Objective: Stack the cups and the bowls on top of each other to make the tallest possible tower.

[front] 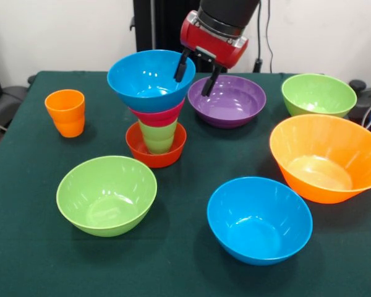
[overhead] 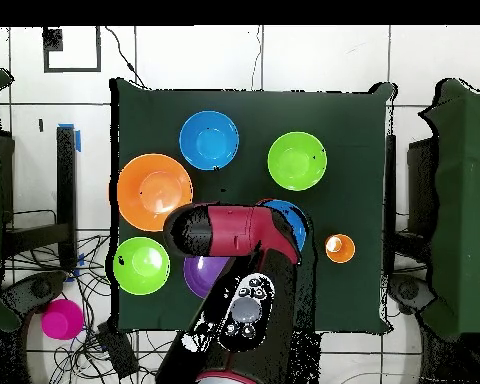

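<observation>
Nearest the front camera, a loose blue bowl (front: 260,219) sits on the green table (front: 25,260), with a lime green bowl (front: 106,195) to its left and the very large orange bowl (front: 328,158) to its right. All three stand apart from each other and upright.

Behind them rises the tower (front: 153,105): a red-orange bowl (front: 156,150) at the base, a light green cup (front: 158,136) standing in it, a pink bowl (front: 157,115) on the cup, and a second blue bowl (front: 149,79) on top. The orange cup (front: 65,112) stands alone well to the tower's left.

Farther back lie the purple bowl (front: 227,100) and another lime green bowl (front: 318,94). The end effector (front: 196,77) hangs with its two black fingers (front: 182,68) spread apart and gripping nothing; one finger is seen against the top blue bowl's rim, the other against the purple bowl's far side. Whether either touches cannot be told.

From overhead, the red and black arm (overhead: 234,270) covers most of the tower and part of the purple bowl, hiding the end effector entirely. Only that view shows a magenta object (overhead: 61,318) off the table.
</observation>
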Robot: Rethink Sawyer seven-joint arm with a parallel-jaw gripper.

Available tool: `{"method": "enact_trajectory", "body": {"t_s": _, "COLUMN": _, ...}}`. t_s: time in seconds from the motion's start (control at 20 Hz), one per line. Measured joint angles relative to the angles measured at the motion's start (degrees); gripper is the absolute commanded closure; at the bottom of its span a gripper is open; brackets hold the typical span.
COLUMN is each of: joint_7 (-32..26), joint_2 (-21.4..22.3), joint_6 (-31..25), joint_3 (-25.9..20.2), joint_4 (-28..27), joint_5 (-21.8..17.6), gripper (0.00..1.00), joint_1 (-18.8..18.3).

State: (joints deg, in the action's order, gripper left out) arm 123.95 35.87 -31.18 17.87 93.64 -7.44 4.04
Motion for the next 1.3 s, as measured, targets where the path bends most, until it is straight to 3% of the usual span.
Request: {"method": "enact_trajectory", "body": {"t_s": 1.3, "joint_7": 0.00, "joint_2": 1.42, "joint_6": -1.42, "joint_3": 1.71, "joint_4": -0.31, "joint_5": 0.61, "gripper": 0.00, "joint_1": 0.99}}
